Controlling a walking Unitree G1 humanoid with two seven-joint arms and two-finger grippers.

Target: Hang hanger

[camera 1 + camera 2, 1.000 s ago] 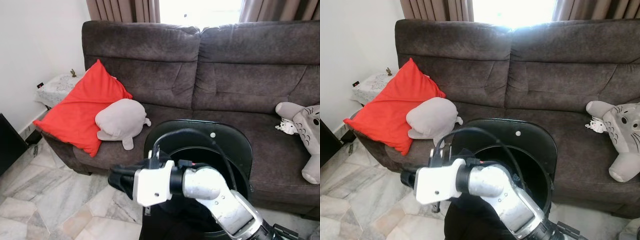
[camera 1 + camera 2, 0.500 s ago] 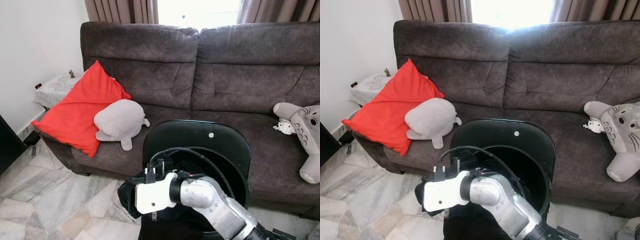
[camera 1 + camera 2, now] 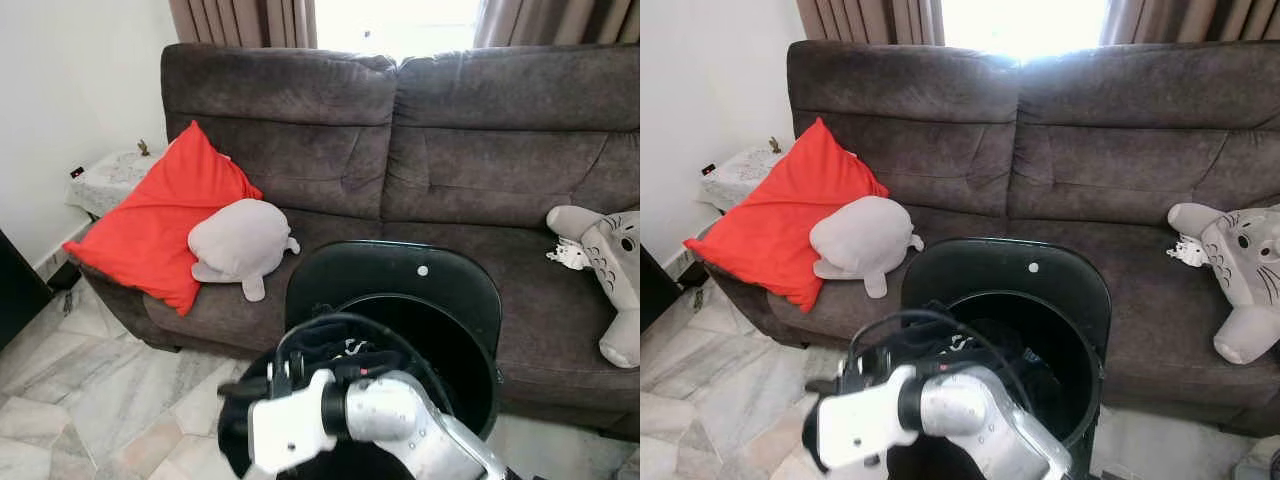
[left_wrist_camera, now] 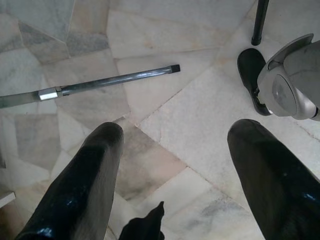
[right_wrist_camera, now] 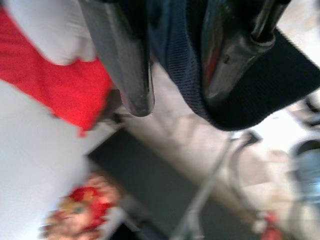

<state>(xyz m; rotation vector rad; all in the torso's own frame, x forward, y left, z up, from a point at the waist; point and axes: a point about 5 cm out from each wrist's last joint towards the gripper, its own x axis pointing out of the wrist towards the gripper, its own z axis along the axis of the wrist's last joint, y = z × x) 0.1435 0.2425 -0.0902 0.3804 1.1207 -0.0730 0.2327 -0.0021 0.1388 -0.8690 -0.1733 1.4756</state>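
Lower now, right tool (image 5: 175, 85) pinches dark cloth (image 5: 240, 95) — hanging down; left tool (image 4: 175, 175) spread.

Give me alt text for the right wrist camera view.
Two dark fingers of the right gripper pinch a fold of dark navy fabric. Behind, blurred, are a red cushion and pale floor.

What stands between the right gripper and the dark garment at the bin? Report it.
Nothing visible. The right gripper already has the dark blue garment pinched between its fingers, at the near left side of the black bin.
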